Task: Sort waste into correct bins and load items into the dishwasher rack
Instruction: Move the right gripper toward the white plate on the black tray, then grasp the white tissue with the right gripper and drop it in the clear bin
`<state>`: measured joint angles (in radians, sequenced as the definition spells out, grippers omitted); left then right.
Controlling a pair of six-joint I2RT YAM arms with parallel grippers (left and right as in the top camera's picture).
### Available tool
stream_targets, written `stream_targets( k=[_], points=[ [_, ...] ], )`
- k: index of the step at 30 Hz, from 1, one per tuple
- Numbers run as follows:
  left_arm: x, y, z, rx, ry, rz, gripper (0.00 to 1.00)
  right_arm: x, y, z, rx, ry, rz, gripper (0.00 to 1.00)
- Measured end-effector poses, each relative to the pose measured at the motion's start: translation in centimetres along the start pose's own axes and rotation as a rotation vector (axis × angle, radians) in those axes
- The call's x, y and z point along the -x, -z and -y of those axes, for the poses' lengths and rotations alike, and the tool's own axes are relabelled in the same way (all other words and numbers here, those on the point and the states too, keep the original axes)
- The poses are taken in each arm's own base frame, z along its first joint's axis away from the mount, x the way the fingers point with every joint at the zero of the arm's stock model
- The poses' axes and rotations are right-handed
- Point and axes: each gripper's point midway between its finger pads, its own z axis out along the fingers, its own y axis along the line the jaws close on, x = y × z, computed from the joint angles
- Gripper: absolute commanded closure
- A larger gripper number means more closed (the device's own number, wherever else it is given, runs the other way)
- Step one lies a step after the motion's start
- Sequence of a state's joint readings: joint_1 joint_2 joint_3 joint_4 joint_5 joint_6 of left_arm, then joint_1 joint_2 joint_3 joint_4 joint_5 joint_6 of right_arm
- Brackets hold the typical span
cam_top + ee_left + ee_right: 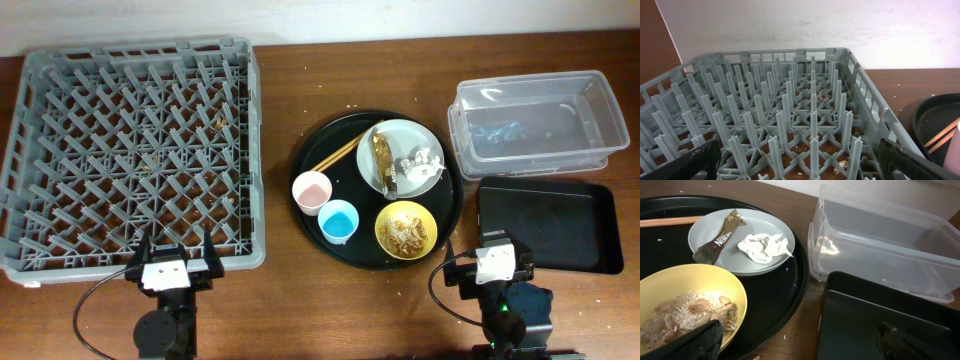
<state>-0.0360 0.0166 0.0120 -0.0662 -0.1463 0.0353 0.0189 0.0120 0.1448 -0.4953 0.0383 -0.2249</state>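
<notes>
The grey dishwasher rack stands at the left, with nothing but crumbs in it; it fills the left wrist view. A round black tray holds the pink cup, blue cup, yellow bowl with beige scraps, chopsticks, and the plate bearing a brown-gold wrapper and crumpled white paper. The clear tub and flat black tray are at the right. My left gripper is open at the rack's near edge. My right gripper is open by the black tray.
The round black tray's rim lies close to the clear tub and the flat black tray. Bare wood shows between the rack and the round tray. A white wall runs along the back.
</notes>
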Motion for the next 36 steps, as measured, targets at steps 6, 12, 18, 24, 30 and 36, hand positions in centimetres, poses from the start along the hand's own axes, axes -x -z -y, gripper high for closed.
stream_targets(
  k=[6,12,18,24,30,36],
  points=[
    [0.0,0.0,0.0,0.0,0.0,0.0,0.01,0.0,0.0,0.0,0.0,0.001,0.0,0.02],
    [-0.1,0.1,1.4,-0.082,0.0,-0.003,0.01,0.5,0.1,-2.0,0.115,0.001,0.029,0.01],
    [7.1,1.3,2.0,-0.134,0.024,0.237,0.01,7.7,2.9,-4.8,0.347,-0.096,0.28,0.02],
    [12.9,2.0,2.2,-0.175,0.029,-0.11,0.01,11.2,3.9,-4.5,0.431,-0.249,-0.079,0.02],
    [13.8,-2.2,4.6,-0.279,0.032,-0.536,0.01,16.6,-2.3,-4.9,0.538,-0.369,-0.429,0.07],
    [12.0,-2.5,9.3,-0.542,0.124,-0.651,0.01,7.8,-14.0,-5.9,0.351,-0.407,-0.72,0.22]
  ],
)
